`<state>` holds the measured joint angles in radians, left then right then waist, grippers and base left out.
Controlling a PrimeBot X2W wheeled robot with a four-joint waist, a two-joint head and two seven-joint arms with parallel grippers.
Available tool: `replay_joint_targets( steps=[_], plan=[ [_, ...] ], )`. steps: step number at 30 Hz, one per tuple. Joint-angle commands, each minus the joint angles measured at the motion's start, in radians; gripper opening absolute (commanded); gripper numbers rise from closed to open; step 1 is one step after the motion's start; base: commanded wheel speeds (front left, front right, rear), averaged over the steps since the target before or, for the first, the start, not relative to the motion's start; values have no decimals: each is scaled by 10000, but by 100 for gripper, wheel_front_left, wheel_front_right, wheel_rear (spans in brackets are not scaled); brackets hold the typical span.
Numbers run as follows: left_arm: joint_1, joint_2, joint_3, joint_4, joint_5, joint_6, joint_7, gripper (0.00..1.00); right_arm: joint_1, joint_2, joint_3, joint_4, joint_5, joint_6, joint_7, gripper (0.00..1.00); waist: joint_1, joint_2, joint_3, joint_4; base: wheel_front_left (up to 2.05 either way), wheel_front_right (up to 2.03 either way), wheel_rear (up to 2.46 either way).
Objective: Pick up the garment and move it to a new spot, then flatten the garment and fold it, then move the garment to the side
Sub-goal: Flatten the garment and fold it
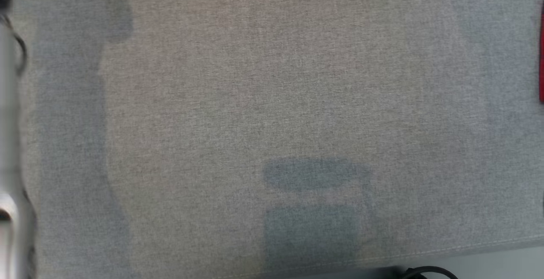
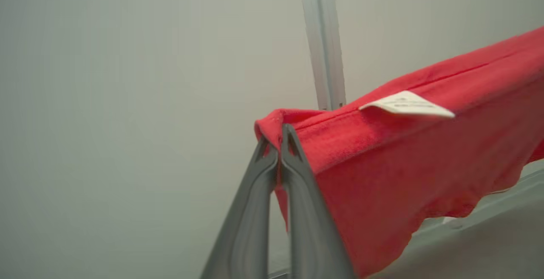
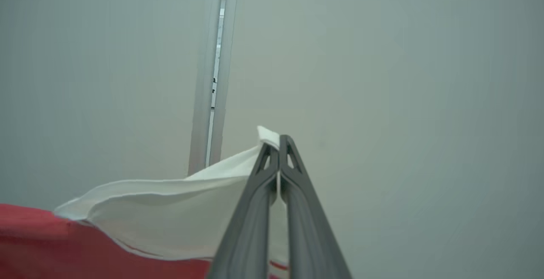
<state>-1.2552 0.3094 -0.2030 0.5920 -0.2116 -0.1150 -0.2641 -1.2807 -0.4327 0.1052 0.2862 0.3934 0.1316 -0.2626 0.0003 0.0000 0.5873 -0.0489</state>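
Note:
The garment [image 2: 408, 160] is red with a white part and a small white label [image 2: 406, 104]. In the left wrist view my left gripper [image 2: 275, 139] is shut on a bunched red edge, and the cloth stretches away to the right, hanging in the air. In the right wrist view my right gripper [image 3: 275, 141] is shut on a white corner of the garment [image 3: 170, 211], whose red part lies at the lower left. A sliver of another red cloth [image 1: 541, 54] shows at the right edge of the head view.
The head view looks down on a grey fabric-covered table [image 1: 272, 100] with its front edge at the bottom right. A black cable [image 1: 425, 272] lies below that edge. A pale wall with a vertical frame strip [image 2: 323, 41] stands behind both grippers.

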Motion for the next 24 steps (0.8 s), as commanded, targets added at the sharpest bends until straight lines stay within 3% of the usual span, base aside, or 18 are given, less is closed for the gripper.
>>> replay_joint_targets(
  steps=[1, 7, 11, 17, 24],
  plan=[
    [571, -48, 130, -101, -99, -22, 9, 0, 706, -97, -71, -182, 245, -19, -22, 0, -3, 0, -28, -99, 0, 0, 0],
    [4695, -920, 1061, -872, -290, -86, 6, 0, 5422, 201, -680, -1460, 1302, -19, -25, 0, -3, 0, -879, -127, 0, 0, 0],
    [7020, -1513, 1675, -766, -466, -126, 7, 0, 7684, 450, -453, -1646, 1645, -19, -26, 0, -3, 0, -1705, -217, 0, 0, 0],
    [9493, -2096, 2132, -862, -443, -150, 6, 0, 9829, 279, 608, -1034, 1873, -19, -26, 0, -3, 0, -3070, -489, 0, 0, 0],
    [11535, -2404, 2701, -791, -664, -138, 6, 0, 11725, 323, 1030, -94, 2304, -21, -26, 0, -3, 0, -4740, -624, 0, 0, 0]
  ],
)
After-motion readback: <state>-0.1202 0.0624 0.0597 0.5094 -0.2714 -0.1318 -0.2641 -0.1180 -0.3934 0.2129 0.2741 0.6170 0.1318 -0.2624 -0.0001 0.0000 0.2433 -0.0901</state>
